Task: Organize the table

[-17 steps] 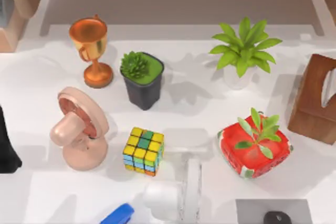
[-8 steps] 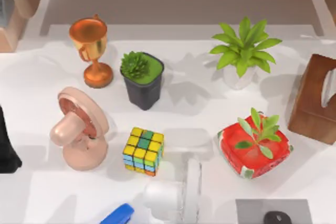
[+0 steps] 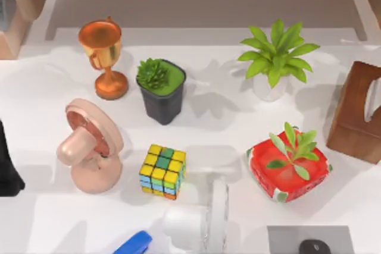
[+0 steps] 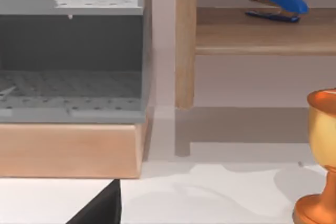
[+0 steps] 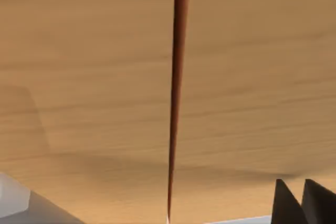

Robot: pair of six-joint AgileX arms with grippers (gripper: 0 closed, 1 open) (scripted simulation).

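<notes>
At the far left edge of the table [image 3: 36,218], well left of the Rubik's cube [image 3: 162,171], a dark part of my left arm [image 3: 8,168] intrudes; whether its fingers are parted or closed I cannot tell. No readable writing or brand shows on anything. Left of the cube stands a pink desk fan [image 3: 89,147], and up-left of the cube a copper trophy [image 3: 102,57]. A black pot with a succulent [image 3: 161,90] sits just above the cube. Below the cube lie a blue stapler [image 3: 134,244] at the near edge and a white object [image 3: 196,221] just beside it. Right of the cube sits a red watermelon-pattern pot [image 3: 289,168], with a white-potted green plant [image 3: 275,57] farther up. A brown wooden tissue box [image 3: 357,114] stands at the right edge. White tabletop and part of the white object lie between the cube and the red pot. The right wrist view faces light wood grain, with two dark fingertips [image 5: 302,203] of the right gripper close together but its grip unclear.
</notes>
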